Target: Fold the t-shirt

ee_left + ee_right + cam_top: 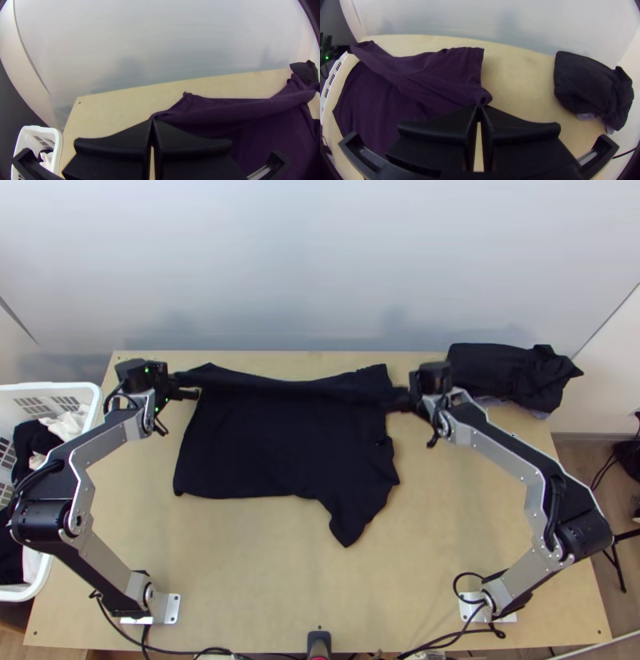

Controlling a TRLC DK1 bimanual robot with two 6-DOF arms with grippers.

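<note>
T-shirt (pixel 276 444) between left gripper (pixel 192 382) and right gripper (pixel 394 398), pinched by both

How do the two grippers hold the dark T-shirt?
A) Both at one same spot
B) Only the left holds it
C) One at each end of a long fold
C: the left gripper and right gripper pinch opposite ends of a fold in the T-shirt.

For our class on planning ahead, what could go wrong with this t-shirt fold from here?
The left gripper and right gripper each pinch the t-shirt just at their tips, so it might slip out. One corner juts out past the rest, so the fold may end up lopsided.
</note>
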